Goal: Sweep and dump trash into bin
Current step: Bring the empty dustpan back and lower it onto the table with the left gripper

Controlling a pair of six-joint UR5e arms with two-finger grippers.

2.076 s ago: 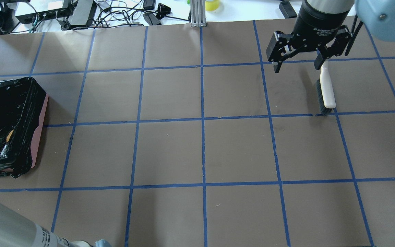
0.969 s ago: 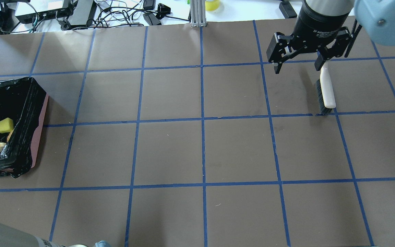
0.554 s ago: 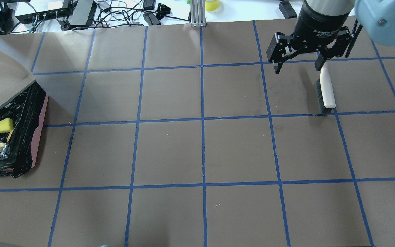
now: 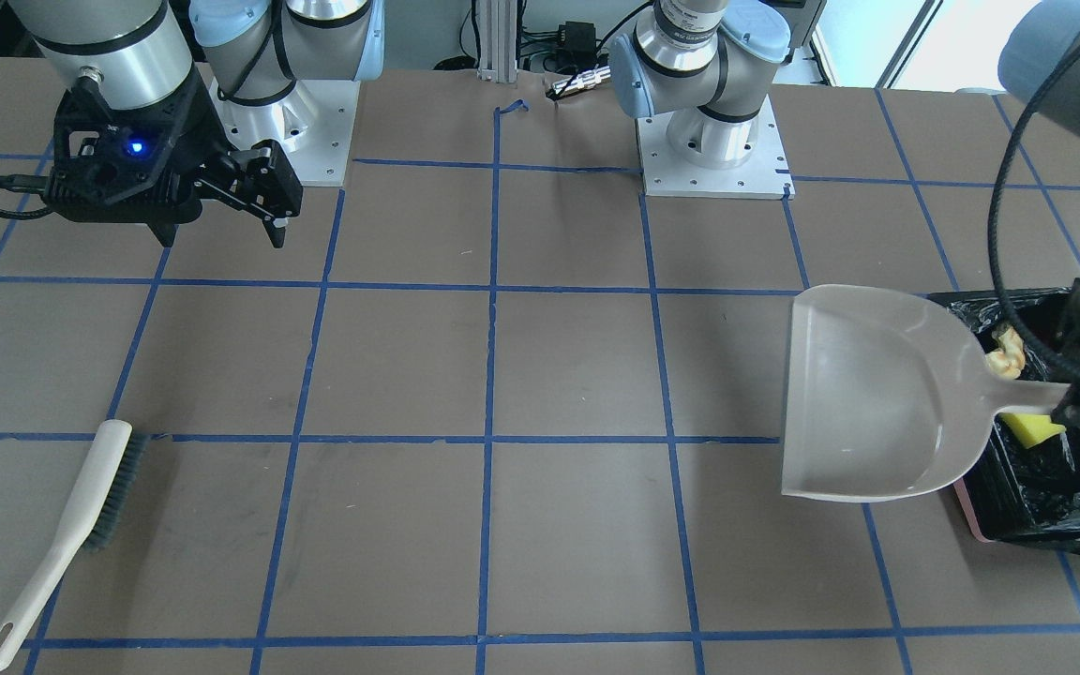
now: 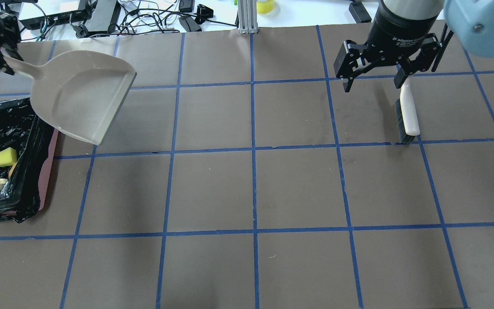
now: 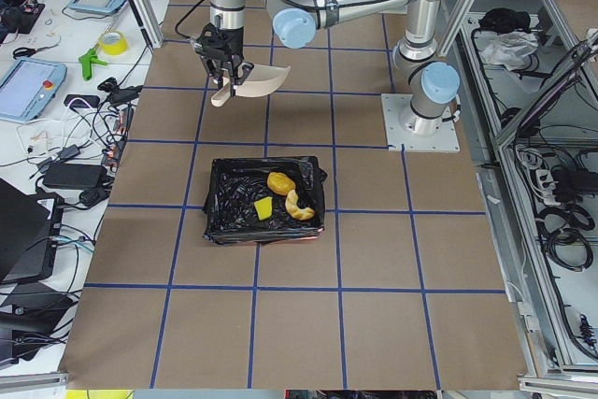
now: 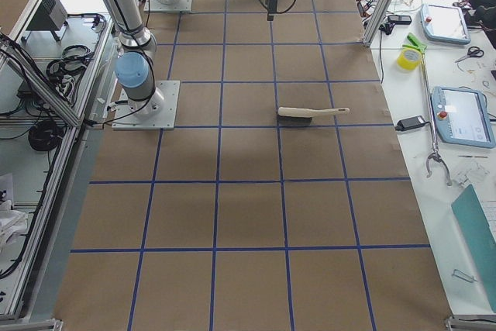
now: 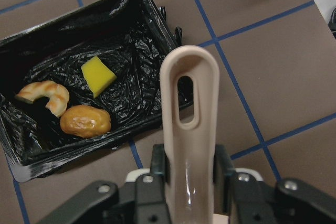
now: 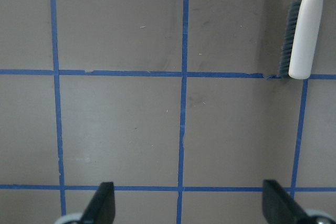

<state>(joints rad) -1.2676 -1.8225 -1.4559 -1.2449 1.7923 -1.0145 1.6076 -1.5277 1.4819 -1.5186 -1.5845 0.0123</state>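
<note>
Left wrist view: lump (image 8: pixel 85 121), crescent (image 8: pixel 44 95), wedge (image 8: pixel 97 75) in bin (image 8: pixel 143 4); overhead nearly hides lump. L gripper (image 8: pixel 190 169) pinches dustpan (image 8: pixel 181 59); R gripper (image 5: pixel 372 85) spread.

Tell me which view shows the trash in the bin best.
Left wrist-mounted: the yellow wedge, cream crescent and golden-brown lump lie unobstructed in the bin. Exterior left shows all three, but small. Overhead shows mainly wedge and crescent at the frame edge; front-facing partly hides them behind the dustpan. The right-side views show none.
</note>
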